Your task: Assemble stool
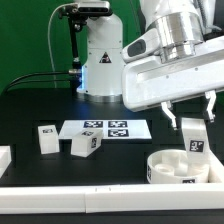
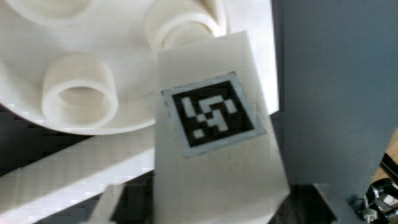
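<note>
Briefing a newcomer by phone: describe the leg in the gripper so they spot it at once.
Find the round white seat at the exterior view's right. Just above it the gripper holds a tagged white leg upright. The other two legs lie on the table, away from the seat.

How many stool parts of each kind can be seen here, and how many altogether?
Seat disc: 1
Legs: 3 (outer loose leg and inner loose leg on the table, held leg in the gripper)
Total: 4 stool parts
</note>
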You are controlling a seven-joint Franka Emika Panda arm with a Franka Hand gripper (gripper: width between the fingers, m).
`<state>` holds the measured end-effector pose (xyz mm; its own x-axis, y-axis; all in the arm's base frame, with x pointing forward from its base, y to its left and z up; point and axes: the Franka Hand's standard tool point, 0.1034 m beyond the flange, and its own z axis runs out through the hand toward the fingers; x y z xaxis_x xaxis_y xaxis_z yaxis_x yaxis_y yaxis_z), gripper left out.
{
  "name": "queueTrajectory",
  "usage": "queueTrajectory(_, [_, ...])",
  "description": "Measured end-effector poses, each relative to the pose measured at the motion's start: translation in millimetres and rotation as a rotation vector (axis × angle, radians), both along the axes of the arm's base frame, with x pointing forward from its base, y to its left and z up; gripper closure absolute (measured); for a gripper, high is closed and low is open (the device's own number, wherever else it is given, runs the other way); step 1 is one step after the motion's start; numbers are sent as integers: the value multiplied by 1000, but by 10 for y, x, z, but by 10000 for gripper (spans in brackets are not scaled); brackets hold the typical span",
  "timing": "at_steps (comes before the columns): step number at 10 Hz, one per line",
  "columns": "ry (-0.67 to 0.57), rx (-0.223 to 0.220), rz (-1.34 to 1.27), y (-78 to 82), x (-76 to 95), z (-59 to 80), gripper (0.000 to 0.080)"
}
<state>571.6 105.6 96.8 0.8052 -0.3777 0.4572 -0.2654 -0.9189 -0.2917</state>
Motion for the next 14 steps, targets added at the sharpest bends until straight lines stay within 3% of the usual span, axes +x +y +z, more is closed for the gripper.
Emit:
queueTrajectory(4, [9, 2, 2, 1, -2, -3, 481])
queueTrajectory(6, [10, 2, 2, 0, -4, -7, 245])
queueTrajectory(7, [21, 4, 6, 4, -13, -17, 179])
queueTrajectory(10, [168, 32, 75, 29, 7, 125, 151])
queueTrajectory(12, [331, 52, 172, 44, 6, 181, 150])
queueTrajectory(14, [418, 62, 214, 58, -45, 155, 150])
